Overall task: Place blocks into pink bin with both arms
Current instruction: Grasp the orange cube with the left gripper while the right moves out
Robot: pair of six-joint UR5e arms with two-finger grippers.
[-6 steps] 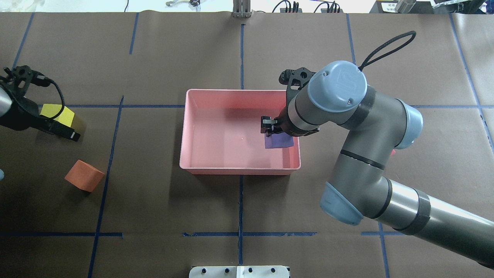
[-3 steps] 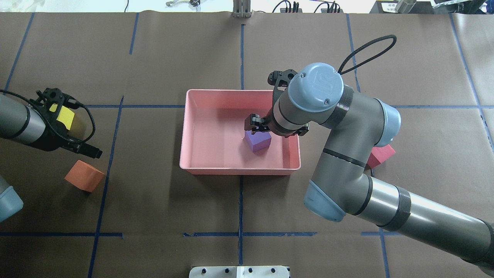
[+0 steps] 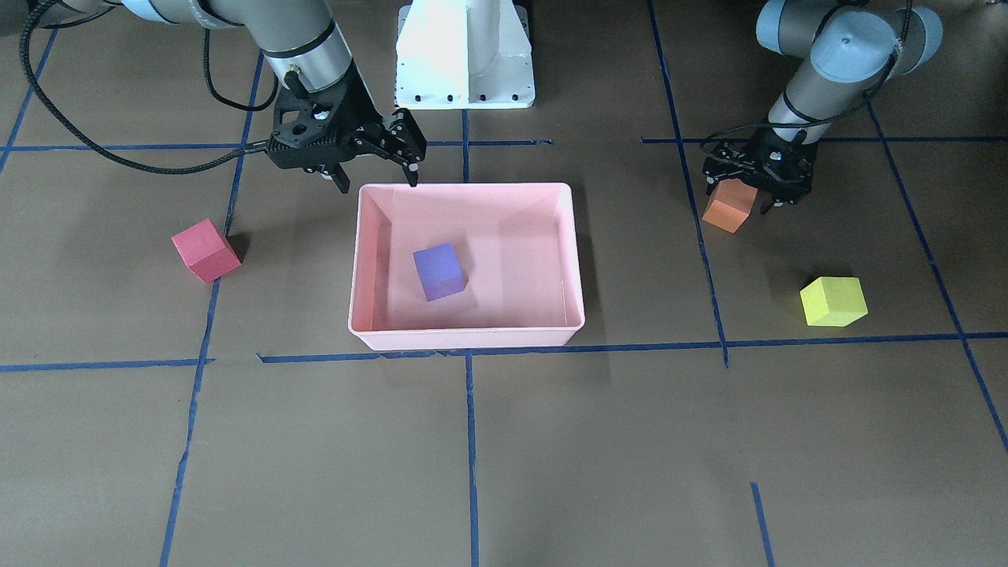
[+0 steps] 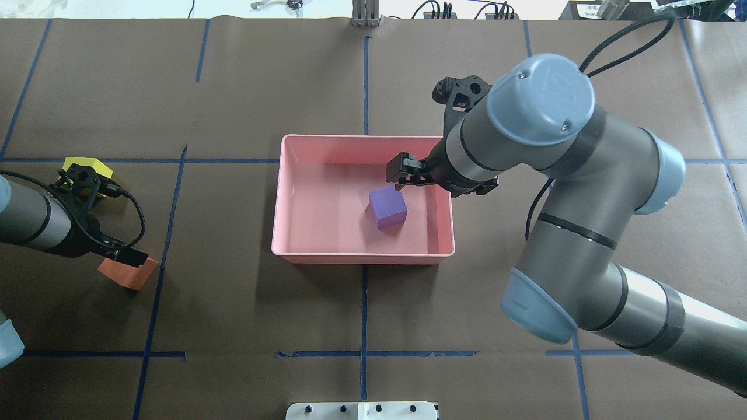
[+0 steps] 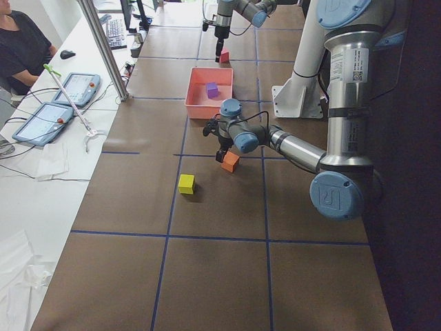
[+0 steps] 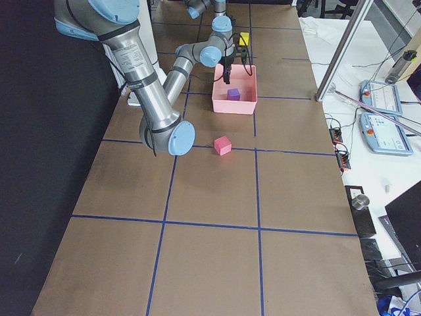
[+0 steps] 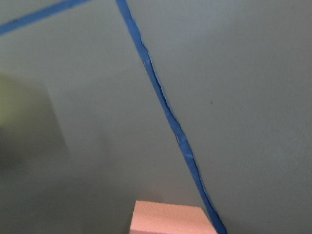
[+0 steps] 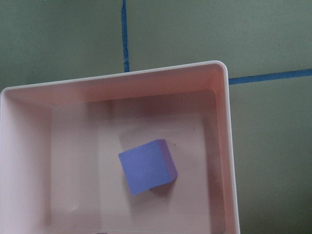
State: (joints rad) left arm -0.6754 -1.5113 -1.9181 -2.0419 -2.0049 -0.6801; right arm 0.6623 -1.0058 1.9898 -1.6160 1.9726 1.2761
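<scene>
The purple block (image 3: pixel 439 271) lies loose in the pink bin (image 3: pixel 465 191), also seen in the overhead view (image 4: pixel 387 208) and the right wrist view (image 8: pixel 147 166). My right gripper (image 3: pixel 378 183) is open and empty, above the bin's rim on the robot's side. My left gripper (image 3: pixel 744 197) is open, its fingers at the orange block (image 3: pixel 728 206); I cannot tell if they touch it. The block's top shows at the bottom of the left wrist view (image 7: pixel 170 218). The yellow-green block (image 3: pixel 833 301) and the red block (image 3: pixel 206 250) sit on the table.
The white pedestal base (image 3: pixel 465 55) stands behind the bin. Blue tape lines cross the brown table cover. In the exterior left view a metal post (image 5: pixel 103 48) and an operator (image 5: pixel 21 41) with tablets are beyond the table's edge at the left of the picture.
My right gripper has let go of the purple block and lifted away; the block stays in the bin. My left arm has moved from the yellow-green block down towards the orange block.
</scene>
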